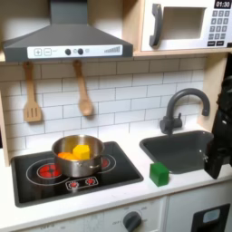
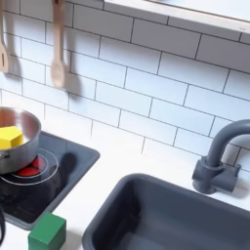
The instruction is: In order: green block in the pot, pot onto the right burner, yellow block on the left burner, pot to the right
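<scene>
Centrally on the black cooktop (image 1: 27, 181) sits the pot (image 1: 78, 150), its shiny wall straddling the space between the two red burners: the left burner (image 1: 47, 169) glows at its 8 o'clock and the right burner (image 1: 107, 163) peeks out at its 4 o'clock in the first exterior view. Inside the pot stands the yellow block (image 1: 82, 150), with an orange piece (image 1: 69, 156) lying at its 8 o'clock against the pot's inner wall. In the second exterior view the pot (image 2: 21, 137) sits at the frame's 9 o'clock edge with the yellow block (image 2: 10, 138) showing over its rim.

The green block (image 1: 159, 173) rests on the white table (image 1: 127, 195), off the cooktop, at the pot's 4 o'clock and just in front of the dark sink (image 1: 181, 149). Nothing lies between it and the pot except the cooktop's corner.

The gripper (image 1: 216, 163) hangs at the first exterior view's 3 o'clock edge, over the sink's far side, well apart from the green block; whether its fingers are spread or together I cannot tell. A grey faucet (image 1: 184, 109) rises behind the sink, at the gripper's 10 o'clock. On the tiled wall hang a wooden spatula (image 1: 32, 98) and a wooden spoon (image 1: 83, 91), under the range hood (image 1: 63, 41); a microwave (image 1: 186, 24) sits at 1 o'clock.
</scene>
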You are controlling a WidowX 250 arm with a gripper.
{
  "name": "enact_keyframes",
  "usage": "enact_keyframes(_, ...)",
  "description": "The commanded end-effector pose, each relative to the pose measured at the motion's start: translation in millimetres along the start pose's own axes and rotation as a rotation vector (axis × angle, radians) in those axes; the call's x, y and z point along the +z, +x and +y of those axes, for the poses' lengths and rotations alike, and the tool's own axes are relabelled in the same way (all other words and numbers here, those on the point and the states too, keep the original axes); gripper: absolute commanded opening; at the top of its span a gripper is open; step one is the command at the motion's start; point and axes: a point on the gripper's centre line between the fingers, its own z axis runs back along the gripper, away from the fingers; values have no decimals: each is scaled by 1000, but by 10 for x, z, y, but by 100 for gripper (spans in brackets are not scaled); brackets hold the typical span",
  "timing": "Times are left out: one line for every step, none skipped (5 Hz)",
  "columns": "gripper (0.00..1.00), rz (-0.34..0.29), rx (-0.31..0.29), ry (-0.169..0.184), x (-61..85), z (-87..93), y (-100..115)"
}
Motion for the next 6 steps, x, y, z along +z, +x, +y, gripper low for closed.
enact_keyframes(100, -2, 0, 1, 0, 2, 3)
enact_keyframes(100, -9, 35, 20, -58, 103, 145)
enact_keyframes(100, -8, 49, 15, -78, 166, 245)
enact_keyframes(100, 7, 43, 41, -139, 210, 318)
enact_keyframes(100, 8, 22, 38, -197, 223, 418)
enact_keyframes(100, 3, 33, 42, -144, 298, 367)
